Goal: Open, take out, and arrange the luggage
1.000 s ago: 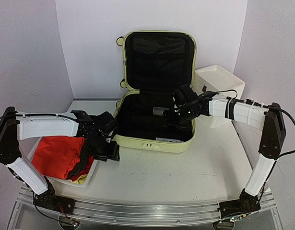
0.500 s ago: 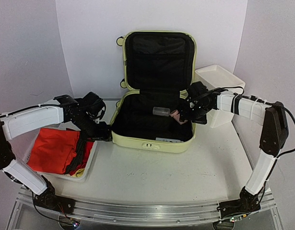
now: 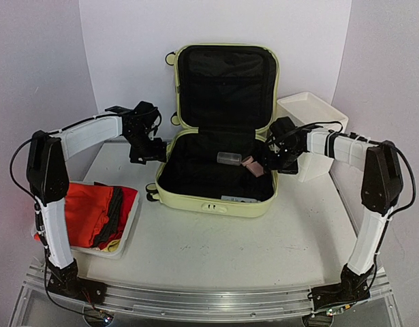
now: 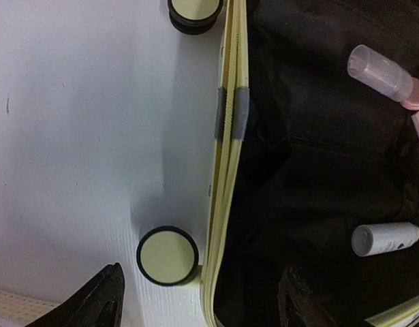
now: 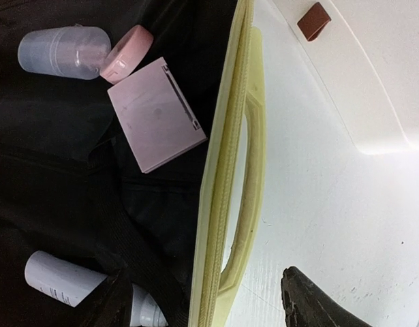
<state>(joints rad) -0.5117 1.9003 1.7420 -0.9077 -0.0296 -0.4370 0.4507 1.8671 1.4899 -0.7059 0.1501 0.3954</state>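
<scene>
The pale yellow-green luggage [image 3: 219,203] lies open on the table with its lid [image 3: 226,49] upright against the back wall. On its black lining lie a clear bottle with a pink cap [image 3: 229,159], a pink flat box [image 5: 154,112] and a white bottle [image 4: 386,238]. My left gripper [image 3: 149,151] is open and empty. In the left wrist view [image 4: 202,303] its jaws straddle the luggage's left rim, next to a wheel [image 4: 167,255]. My right gripper [image 3: 269,165] is open and empty. In the right wrist view [image 5: 209,306] it straddles the right rim and the side handle [image 5: 246,170].
A white mesh basket [image 3: 131,225] with red and dark clothes stands at the front left. A white box [image 3: 311,112] stands right of the luggage, close behind my right arm. The back wall is right behind the lid.
My left gripper rose from the basket and moved straight back to the luggage's left rim. My right gripper drew back from the clear bottle to the right rim; the bottle stayed.
</scene>
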